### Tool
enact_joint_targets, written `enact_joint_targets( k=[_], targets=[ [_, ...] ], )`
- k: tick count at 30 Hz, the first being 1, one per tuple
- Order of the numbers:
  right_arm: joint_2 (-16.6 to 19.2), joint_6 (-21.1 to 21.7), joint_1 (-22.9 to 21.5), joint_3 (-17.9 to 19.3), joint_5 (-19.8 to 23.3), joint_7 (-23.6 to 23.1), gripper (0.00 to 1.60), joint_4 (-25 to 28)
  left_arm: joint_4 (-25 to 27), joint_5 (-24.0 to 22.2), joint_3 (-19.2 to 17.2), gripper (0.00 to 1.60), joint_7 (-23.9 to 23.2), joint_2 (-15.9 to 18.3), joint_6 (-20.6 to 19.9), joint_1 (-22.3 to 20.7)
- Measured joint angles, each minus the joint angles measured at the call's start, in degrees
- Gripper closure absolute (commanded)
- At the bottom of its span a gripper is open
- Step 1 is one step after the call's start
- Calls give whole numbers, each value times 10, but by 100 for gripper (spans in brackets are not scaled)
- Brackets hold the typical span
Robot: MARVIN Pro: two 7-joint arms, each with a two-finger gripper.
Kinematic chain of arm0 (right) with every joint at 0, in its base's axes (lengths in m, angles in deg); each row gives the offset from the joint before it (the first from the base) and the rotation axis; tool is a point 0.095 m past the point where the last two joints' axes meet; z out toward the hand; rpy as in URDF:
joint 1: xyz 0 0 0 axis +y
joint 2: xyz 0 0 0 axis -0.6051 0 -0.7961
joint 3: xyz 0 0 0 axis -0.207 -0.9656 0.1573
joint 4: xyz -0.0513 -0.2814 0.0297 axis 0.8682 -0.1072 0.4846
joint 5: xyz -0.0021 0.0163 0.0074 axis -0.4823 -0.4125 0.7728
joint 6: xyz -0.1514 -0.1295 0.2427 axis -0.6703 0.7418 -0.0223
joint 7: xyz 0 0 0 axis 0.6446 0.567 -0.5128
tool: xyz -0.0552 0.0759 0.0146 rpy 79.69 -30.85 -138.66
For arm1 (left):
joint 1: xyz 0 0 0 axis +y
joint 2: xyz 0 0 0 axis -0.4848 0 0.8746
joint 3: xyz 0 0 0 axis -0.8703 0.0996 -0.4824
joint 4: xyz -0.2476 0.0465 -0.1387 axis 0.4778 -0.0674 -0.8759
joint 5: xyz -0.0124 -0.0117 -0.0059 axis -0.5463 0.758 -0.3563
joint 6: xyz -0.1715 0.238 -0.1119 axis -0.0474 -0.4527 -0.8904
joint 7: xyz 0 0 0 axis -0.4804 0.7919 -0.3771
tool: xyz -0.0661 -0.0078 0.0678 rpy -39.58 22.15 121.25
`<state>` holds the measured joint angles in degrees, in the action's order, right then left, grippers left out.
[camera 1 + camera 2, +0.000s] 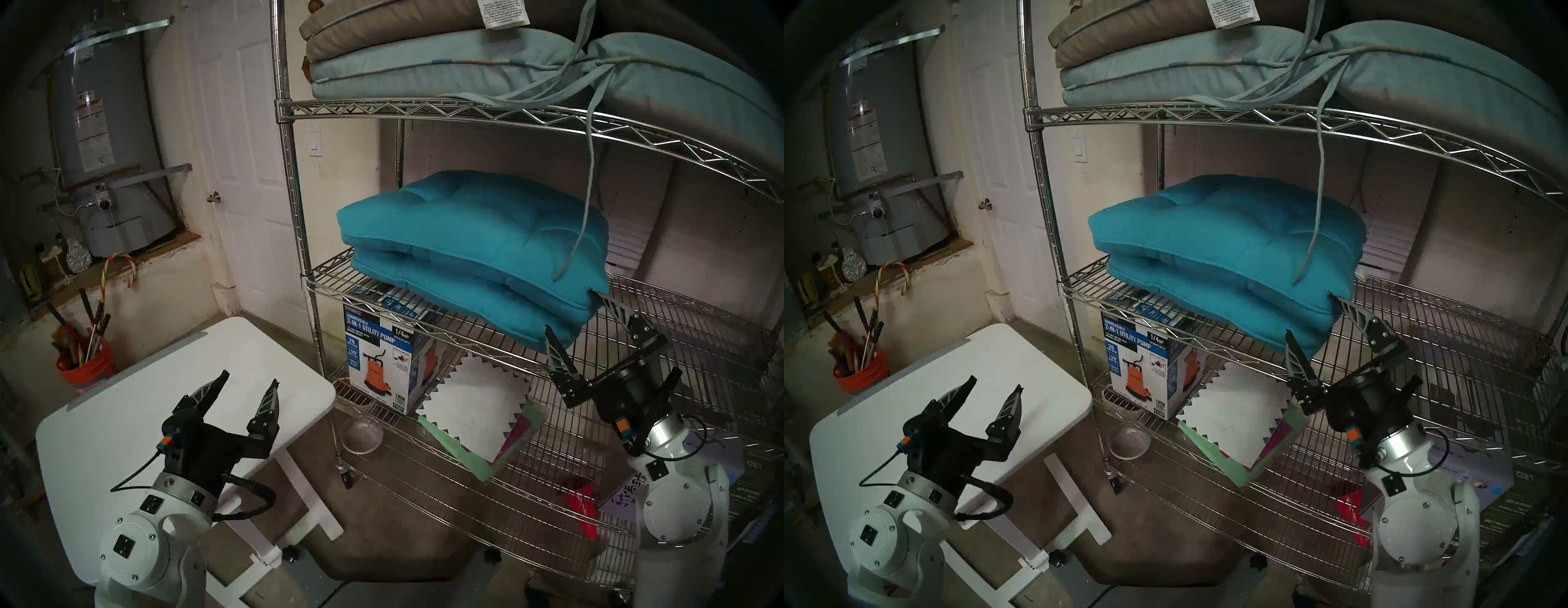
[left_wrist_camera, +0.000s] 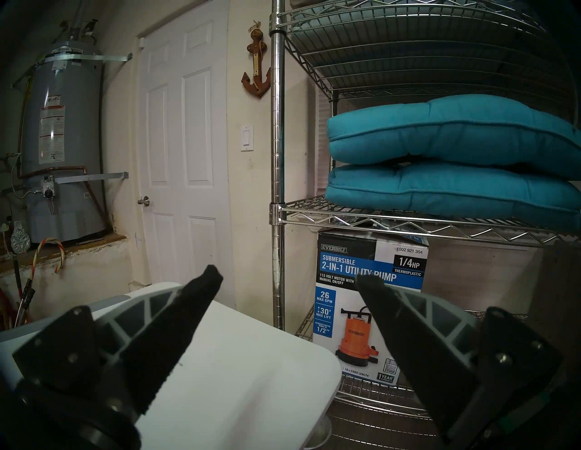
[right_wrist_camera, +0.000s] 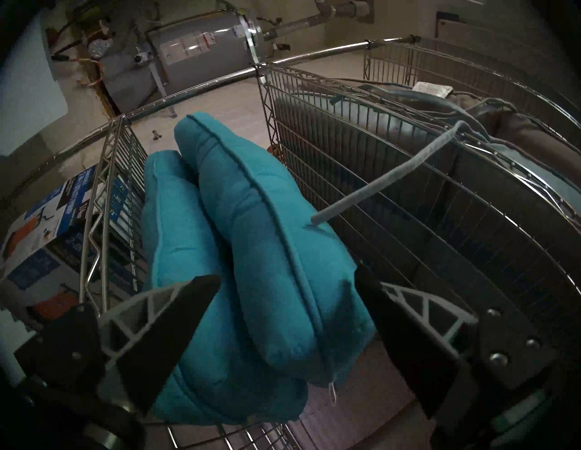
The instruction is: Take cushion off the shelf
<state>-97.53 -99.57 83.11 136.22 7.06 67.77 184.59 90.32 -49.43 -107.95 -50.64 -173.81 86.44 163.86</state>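
Two teal cushions lie stacked on the middle tier of the chrome wire shelf (image 1: 679,322), the top one (image 1: 475,220) on the lower one (image 1: 458,297). My right gripper (image 1: 571,312) is open at the stack's near right corner. In the right wrist view both cushion corners, top (image 3: 267,235) and lower (image 3: 182,235), sit between the spread fingers of that gripper (image 3: 287,275). One fingertip is at the top cushion's corner seam. My left gripper (image 1: 250,378) is open and empty above the white table (image 1: 127,424).
Pale blue and tan cushions (image 1: 424,72) fill the top tier, and a tie cord (image 1: 587,191) hangs down over the teal stack. A pump box (image 1: 382,361) and papers (image 1: 475,407) sit on the lower tier. A water heater (image 1: 106,148) and an orange bucket (image 1: 87,365) stand at the left.
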Motion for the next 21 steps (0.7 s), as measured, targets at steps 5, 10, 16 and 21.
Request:
enact_joint_targets(
  k=[5,10,16,21],
  targets=[
    [14,-26,-6,21,-33,8,0,-3,0,0,0,0,0,0,0,0],
    [25,-43,-8,44,-43,12,0,3,0,0,0,0,0,0,0,0],
    [35,-54,-13,50,-41,11,0,5,0,0,0,0,0,0,0,0],
    [44,-61,-24,40,-42,10,0,-6,0,0,0,0,0,0,0,0]
  ],
)
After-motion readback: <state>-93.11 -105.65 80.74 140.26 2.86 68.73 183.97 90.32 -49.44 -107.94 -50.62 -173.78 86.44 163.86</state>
